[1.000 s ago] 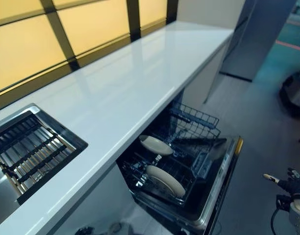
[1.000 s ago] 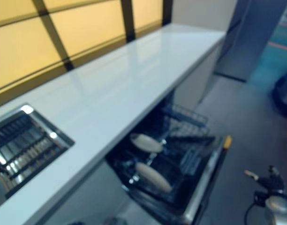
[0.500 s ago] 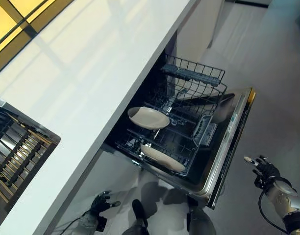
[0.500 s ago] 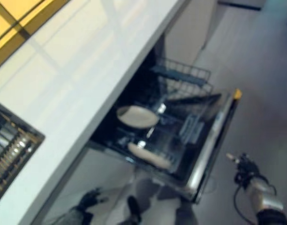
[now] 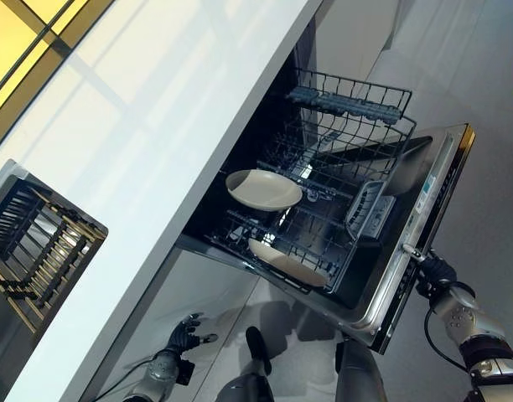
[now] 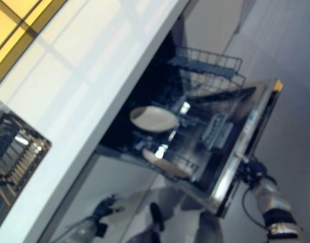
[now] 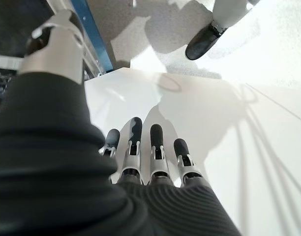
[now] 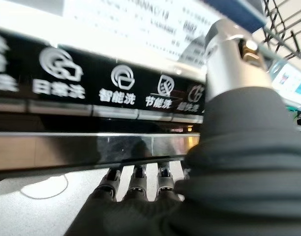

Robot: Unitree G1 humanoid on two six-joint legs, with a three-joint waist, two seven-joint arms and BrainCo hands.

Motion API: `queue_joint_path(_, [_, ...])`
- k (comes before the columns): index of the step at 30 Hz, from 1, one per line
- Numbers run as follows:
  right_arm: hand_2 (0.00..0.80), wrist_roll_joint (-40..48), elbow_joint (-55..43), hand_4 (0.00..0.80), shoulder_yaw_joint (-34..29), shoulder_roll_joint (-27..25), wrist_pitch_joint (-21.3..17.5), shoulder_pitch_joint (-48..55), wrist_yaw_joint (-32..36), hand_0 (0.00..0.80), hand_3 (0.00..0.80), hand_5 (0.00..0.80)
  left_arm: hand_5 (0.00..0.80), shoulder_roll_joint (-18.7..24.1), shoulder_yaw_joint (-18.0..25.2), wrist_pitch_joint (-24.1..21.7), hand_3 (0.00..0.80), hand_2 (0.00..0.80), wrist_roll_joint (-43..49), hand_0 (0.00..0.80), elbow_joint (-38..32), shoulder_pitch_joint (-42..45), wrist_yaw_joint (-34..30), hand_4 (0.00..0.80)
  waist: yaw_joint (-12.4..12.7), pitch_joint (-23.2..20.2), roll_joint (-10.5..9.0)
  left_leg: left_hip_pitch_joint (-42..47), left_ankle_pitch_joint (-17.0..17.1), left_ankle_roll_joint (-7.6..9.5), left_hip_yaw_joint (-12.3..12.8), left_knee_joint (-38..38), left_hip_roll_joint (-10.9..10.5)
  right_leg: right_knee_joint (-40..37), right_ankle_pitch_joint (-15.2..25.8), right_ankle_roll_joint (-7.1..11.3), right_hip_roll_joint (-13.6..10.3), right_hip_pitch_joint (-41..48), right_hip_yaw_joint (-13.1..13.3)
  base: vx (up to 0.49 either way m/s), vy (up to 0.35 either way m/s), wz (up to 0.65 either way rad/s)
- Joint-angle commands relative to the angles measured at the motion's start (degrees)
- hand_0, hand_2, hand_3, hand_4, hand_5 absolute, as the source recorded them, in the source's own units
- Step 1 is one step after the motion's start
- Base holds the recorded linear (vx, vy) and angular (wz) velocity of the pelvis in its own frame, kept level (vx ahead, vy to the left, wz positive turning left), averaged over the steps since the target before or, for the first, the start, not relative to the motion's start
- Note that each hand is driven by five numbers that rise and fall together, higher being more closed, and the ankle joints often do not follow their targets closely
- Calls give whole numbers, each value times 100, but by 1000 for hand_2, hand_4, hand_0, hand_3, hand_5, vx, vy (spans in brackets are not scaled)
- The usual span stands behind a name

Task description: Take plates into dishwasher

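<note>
The dishwasher stands open under the white counter, its door [image 5: 424, 197] folded down and its lower rack [image 5: 323, 226] pulled out. Two cream plates lie in the rack: one [image 5: 263, 189] further in, one [image 5: 288, 262] near the rack's front. My right hand [image 5: 431, 270] is at the door's outer edge. In the right wrist view its fingers [image 8: 135, 179] reach straight to the underside of the steel edge and its thumb [image 8: 231, 54] stands over the control panel. My left hand [image 5: 183, 335] hangs low by the cabinet front, fingers [image 7: 143, 147] straight and empty.
The long white counter [image 5: 156, 109] runs above the dishwasher. A sink with a black drying rack [image 5: 38, 251] is set in it at the left. A raised wire basket [image 5: 349, 100] stands at the rack's far end. Grey floor [image 5: 491, 126] lies to the right of the door.
The camera has tipped further down. My right hand has come down from beside the door to its outer edge and now touches it. The plates have not moved.
</note>
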Motion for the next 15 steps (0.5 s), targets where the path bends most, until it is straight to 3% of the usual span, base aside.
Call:
queue_joint_path(1, [0,-16,-86,0,356,93,-67,-479,375,0,0,0,0,9,-1,-155,0,0,-246,0,-100,-147,269,0,274,62,181,-489,275,-98,-480,156,-81,232,-356,-161,-62,329,-473,19,86,3])
queue_joint_path(15, [0,-207,-271,0,873,637,-45,-803,518,0,0,0,0,-193,-65,-232,0,0,-275,0,-192,134,272,0,529,81,178,-422,195,14,-431,81,-259,-12,-164,-31,-297,444,-631,43,75,-1])
